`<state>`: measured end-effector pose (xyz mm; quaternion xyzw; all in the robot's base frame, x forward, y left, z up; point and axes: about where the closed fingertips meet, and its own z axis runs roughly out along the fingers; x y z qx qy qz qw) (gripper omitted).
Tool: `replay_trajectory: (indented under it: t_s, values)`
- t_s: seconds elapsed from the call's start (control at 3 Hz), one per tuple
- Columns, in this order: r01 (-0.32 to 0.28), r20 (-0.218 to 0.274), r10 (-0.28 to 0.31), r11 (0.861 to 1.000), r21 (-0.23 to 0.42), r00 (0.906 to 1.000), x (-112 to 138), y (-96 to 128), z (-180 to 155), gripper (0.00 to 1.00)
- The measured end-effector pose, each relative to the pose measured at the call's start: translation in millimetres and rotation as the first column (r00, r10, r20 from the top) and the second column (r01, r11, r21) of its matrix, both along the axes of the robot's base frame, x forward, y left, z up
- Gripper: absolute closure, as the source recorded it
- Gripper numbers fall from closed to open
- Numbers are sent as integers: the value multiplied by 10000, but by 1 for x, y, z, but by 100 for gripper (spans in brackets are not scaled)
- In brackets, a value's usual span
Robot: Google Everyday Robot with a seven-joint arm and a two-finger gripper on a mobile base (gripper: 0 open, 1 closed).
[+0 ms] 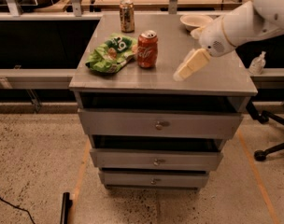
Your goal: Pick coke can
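Three drawers (159,124) stack at the front of the one table (226,76), in the lower centre of the frame. Over the table's right part hangs the single end effector (185,70), slanting down to the left. It is open, and it is apart from every item. Left of it, mid-table, one red coke can (147,49) stands upright just beside one green snack bag (109,55). At the far edge are one gold-brown can (127,16) and one pale bowl (194,21).

Warm light from above brightens the table (221,76) and the pale tool (191,65) right of its middle; deep shadow lies under the front edge.
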<state>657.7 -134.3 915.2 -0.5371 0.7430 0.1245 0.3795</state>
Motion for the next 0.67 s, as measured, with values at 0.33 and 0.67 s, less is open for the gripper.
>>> replay_trajectory:
  t_s: [0.33, 0.67]
  values:
    - [-455, 210, 444, 9973, 571, 9988, 32, 36, -7, 0]
    - [-779, 178, 764, 9918, 1009, 9969, 59, 71, -13, 0]
